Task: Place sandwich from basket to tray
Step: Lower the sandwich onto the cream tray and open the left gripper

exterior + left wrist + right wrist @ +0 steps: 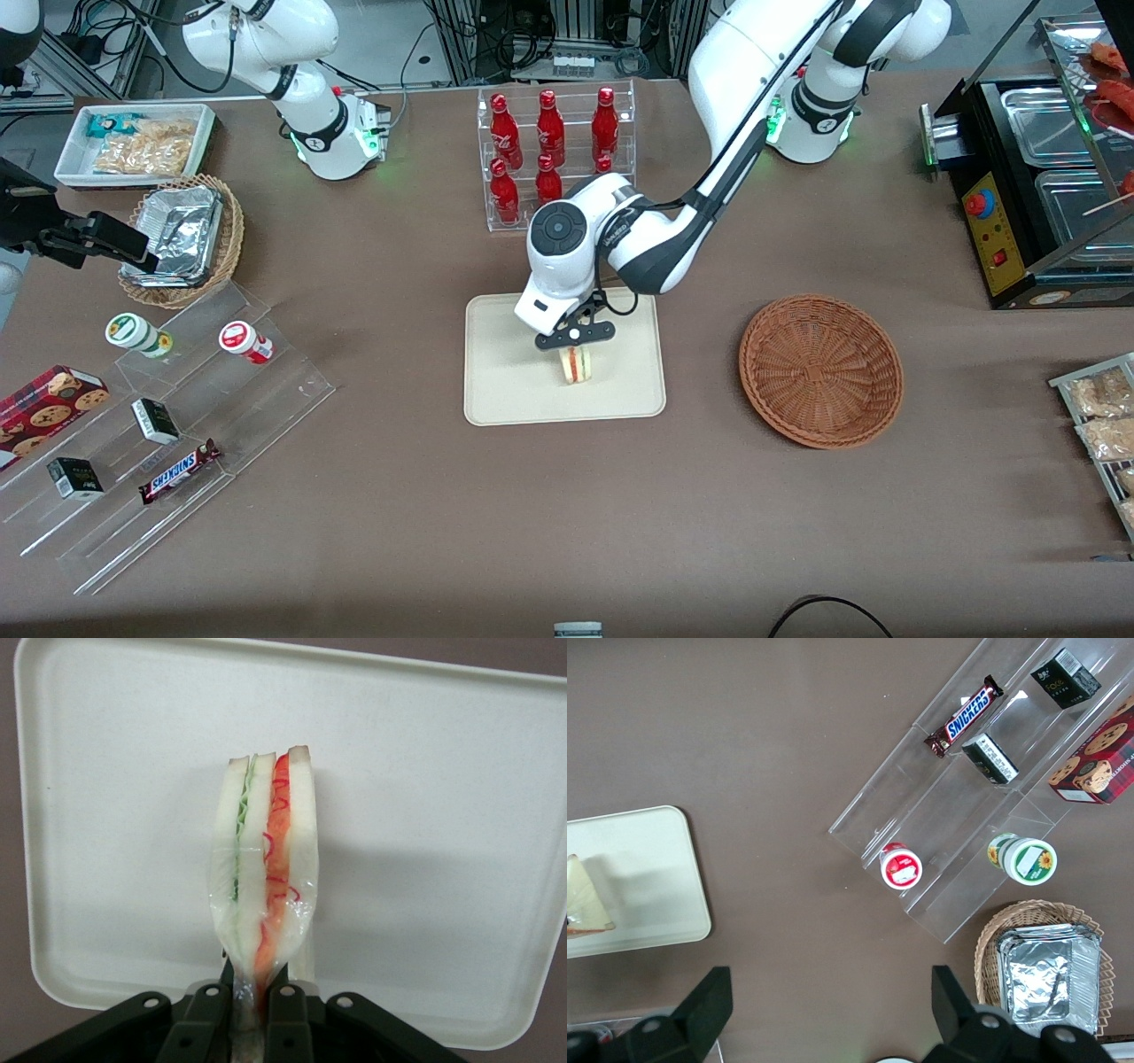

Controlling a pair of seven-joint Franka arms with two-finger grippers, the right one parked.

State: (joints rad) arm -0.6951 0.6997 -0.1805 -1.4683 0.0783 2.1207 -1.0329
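Over the tray [505, 390], the pincer [574, 347] hangs with its two fingers [206, 1014] clamped on one end of the sandwich [576, 364]. Seen from the wrist camera, the sandwich [264, 873] is a film-wrapped wedge standing on edge, white bread outside, a green layer and a red-orange layer between, its pinched end caught between the black finger pads. It is over the middle of the tray [461, 815]; whether its lower edge touches the tray surface cannot be told. Cream tray surface shows on every side of the wedge, with the low rounded rim well apart from it all round.

Toward the working arm's end of the bench [567, 532] from the tray, the round reddish-brown wicker basket [821, 369] sits with nothing in it, a strip of bare brown bench between its rim and the tray's edge. Farther from the front camera than the tray stands a clear rack of red bottles [551, 146], near the tray's edge but not touching it. Toward the parked arm's end lies a stepped clear display stand [168, 443] carrying a Snickers bar [180, 470], small dark boxes and two round-lidded cups, well apart from the tray. Nearer the front camera than the tray, the bench lies open to its edge.
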